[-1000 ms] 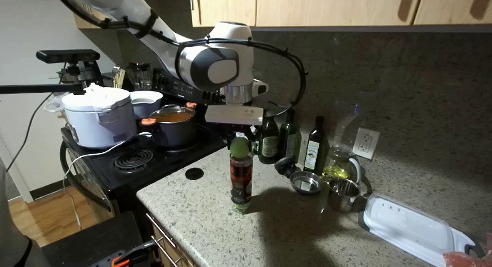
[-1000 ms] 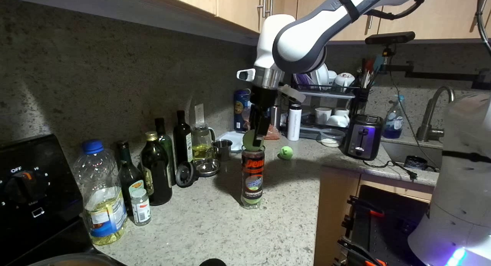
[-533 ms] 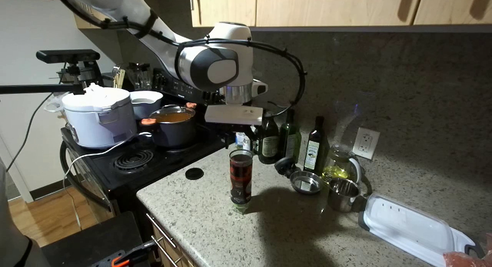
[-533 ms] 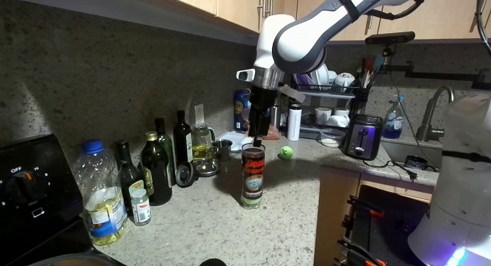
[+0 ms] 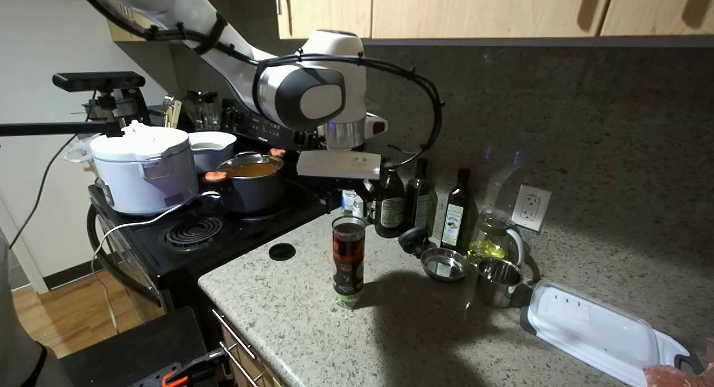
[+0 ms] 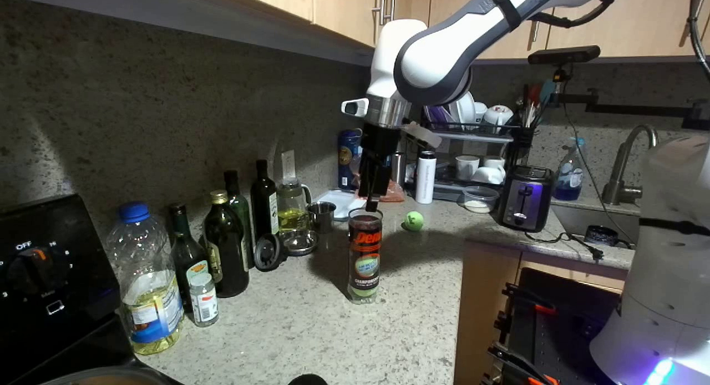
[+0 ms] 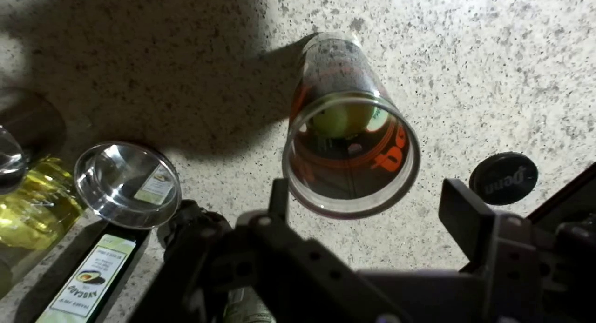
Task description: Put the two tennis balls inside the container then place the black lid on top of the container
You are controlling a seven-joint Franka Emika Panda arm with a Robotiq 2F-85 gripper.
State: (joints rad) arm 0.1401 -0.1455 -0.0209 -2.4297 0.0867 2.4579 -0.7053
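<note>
While two tennis balls are resting inside the container (image 6: 364, 254), which is standing upright on the counter (image 6: 333, 340), the gripper (image 7: 370, 209) is hovering near the container's top, its jaws standing wide apart; another tennis ball (image 6: 413, 221) is lying farther along the counter, and the black lid (image 5: 282, 251) is lying flat near the stove (image 5: 192, 232)

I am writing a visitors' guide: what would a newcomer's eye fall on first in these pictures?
Probably the white robot arm, its open gripper near the top of the upright clear tube. Next, the bright tennis ball on the counter, beyond the tube in an exterior view.
</note>
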